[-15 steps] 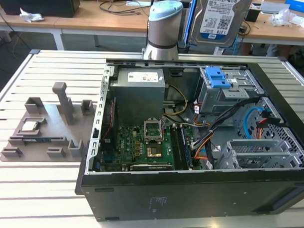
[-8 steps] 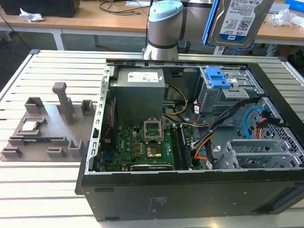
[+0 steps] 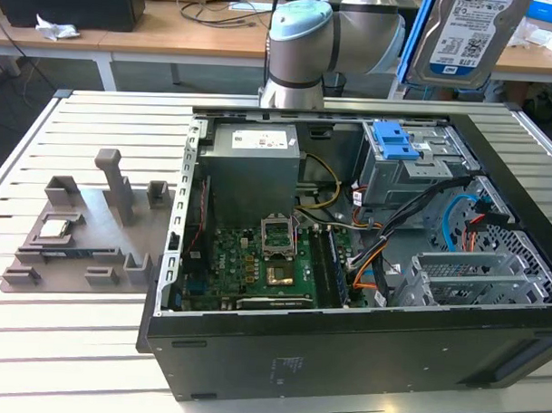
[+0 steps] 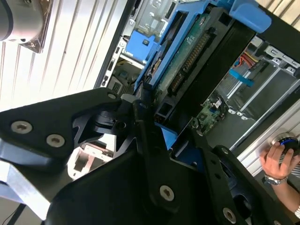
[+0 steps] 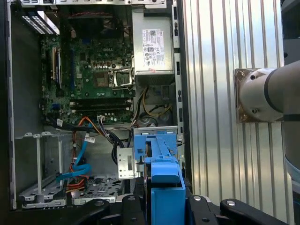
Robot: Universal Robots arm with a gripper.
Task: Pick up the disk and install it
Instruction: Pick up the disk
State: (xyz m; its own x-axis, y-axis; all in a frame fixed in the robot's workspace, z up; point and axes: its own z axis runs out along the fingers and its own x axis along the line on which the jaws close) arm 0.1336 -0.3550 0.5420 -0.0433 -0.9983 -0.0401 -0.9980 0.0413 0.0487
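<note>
The gripper (image 4: 171, 127) is closed on the disk (image 3: 463, 36); its black fingers (image 4: 145, 140) press on the blue rails at the edges of the disk. In the exterior view the disk is lifted higher than the open computer case (image 3: 343, 354), not touching it, and its label faces the camera. Inside the case, a blue caddy (image 3: 394, 138) sits on top of the grey drive bay (image 3: 408, 179). A person's hand (image 4: 279, 161) is just beside the outer wall of the case.
</note>
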